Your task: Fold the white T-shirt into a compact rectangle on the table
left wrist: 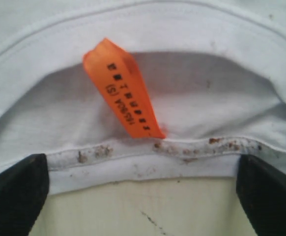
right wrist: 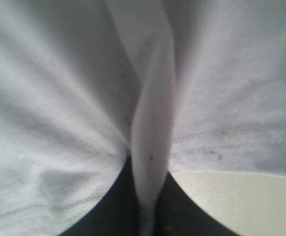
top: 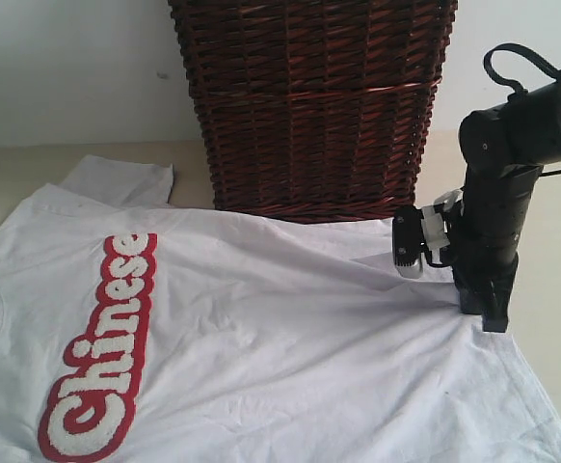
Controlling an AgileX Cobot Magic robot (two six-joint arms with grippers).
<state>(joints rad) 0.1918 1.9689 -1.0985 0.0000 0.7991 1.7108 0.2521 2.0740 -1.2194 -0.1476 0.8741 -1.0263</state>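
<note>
The white T-shirt [top: 290, 328] lies spread on the table [top: 555, 289], its red-outlined "Chinese" lettering [top: 102, 352] at the left. My right gripper [top: 488, 311] stands on the shirt's right edge. In the right wrist view it [right wrist: 148, 196] is shut on a pinched ridge of white cloth [right wrist: 153, 123]. My left gripper [left wrist: 143, 184] is open at the collar [left wrist: 148, 160], with its dark fingers [left wrist: 15, 189] wide apart on either side of the neckband. An orange size tag [left wrist: 121, 88] sticks up inside the collar. The exterior view shows almost nothing of the left gripper.
A tall dark brown wicker basket [top: 314, 106] stands at the back, touching the shirt's far edge. One sleeve [top: 121, 178] lies flat to the basket's left. Bare beige tabletop [top: 550, 241] shows to the right of the arm.
</note>
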